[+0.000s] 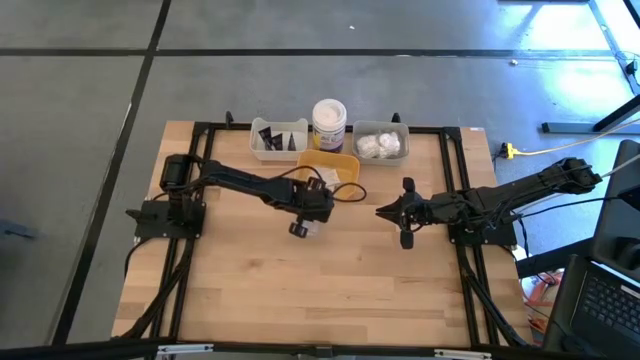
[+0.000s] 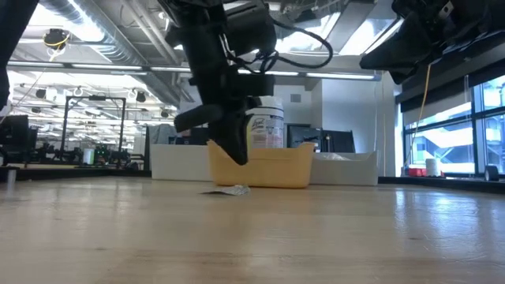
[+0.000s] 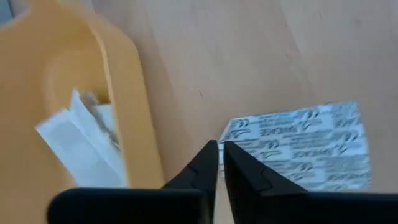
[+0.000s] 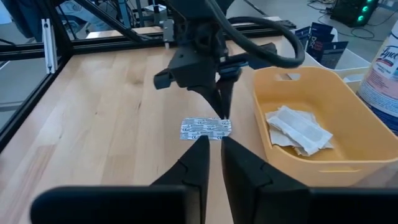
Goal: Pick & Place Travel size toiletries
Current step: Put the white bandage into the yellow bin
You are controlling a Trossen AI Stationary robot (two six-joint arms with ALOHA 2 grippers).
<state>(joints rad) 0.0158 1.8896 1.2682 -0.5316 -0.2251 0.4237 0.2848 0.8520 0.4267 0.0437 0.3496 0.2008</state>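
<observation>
Black left gripper (image 4: 219,106): jaws nearly shut, just over white sachet (image 4: 206,129), holding nothing.
Right gripper (image 1: 385,211): jaws almost shut, empty.
Surface (image 1: 300,280): pale wood.

left tool (image 4: 219,99) pointing down, fingers together, right tool (image 1: 383,211) hovering, fingers nearly together

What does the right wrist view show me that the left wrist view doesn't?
Only the right wrist view: the whole left claw poised, shut, over the printed sachet, the right claw's own fingers nearly together, and the labelled jar behind the yellow tray. Only the left wrist view: the sachet's print up close, lying flat on the wood. Both: the sachet outside the tray, and white sachets already inside it.
</observation>
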